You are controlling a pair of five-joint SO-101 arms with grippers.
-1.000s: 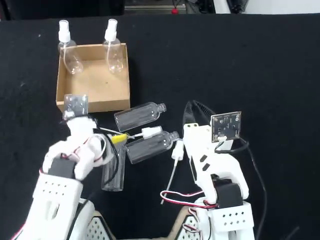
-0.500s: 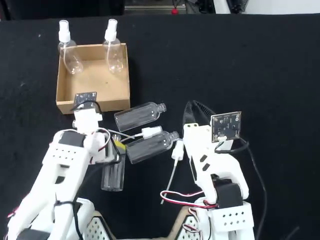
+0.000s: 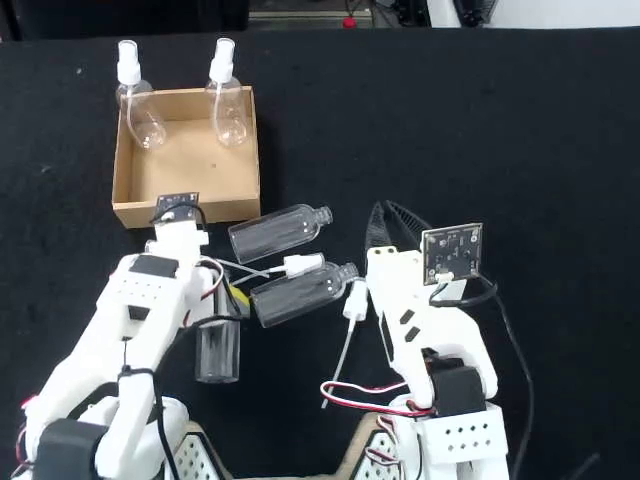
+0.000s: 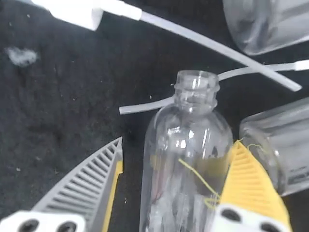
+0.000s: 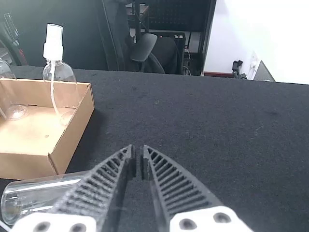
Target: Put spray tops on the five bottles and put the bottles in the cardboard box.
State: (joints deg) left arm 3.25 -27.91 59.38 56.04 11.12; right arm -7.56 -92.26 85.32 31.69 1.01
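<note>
Your left gripper (image 4: pixel 179 141) stands parted astride a capless bottle (image 4: pixel 186 164). The yellow finger (image 4: pixel 246 179) lies against the bottle's shoulder, and the grey finger (image 4: pixel 91 181) stands off it by a dark sliver, so nothing is clamped. The bottle sits under your left arm, near the front edge of the black-clothed tabletop (image 3: pixel 500 150) and left of centre.

Just past its open neck, thin dip tubes (image 4: pixel 217 47) cross on the cloth. One of them runs from a loose spray top (image 3: pixel 303 264) that lies between two more open bottles on their sides. The farther lying bottle (image 3: pixel 280 230) is close to the box, and the nearer lying bottle (image 3: pixel 300 292) is toward you. A second spray top (image 3: pixel 355 300) rests just beside the nearer bottle's neck, its tube trailing toward the front edge.

Your right gripper (image 5: pixel 136 154) is pinched together on nothing. It hovers over the middle of the tabletop and points at the far edge.

The cardboard box (image 3: pixel 186 205) sits toward the far-left corner. Two capped bottles, one (image 3: pixel 135 100) at each end (image 3: pixel 228 100) of its far wall, stand inside with their white sprayers rising above the rim.

Beyond the far edge are an office chair (image 5: pixel 145 48), dark shelving (image 5: pixel 164 19) and a white wall (image 5: pixel 260 34).
</note>
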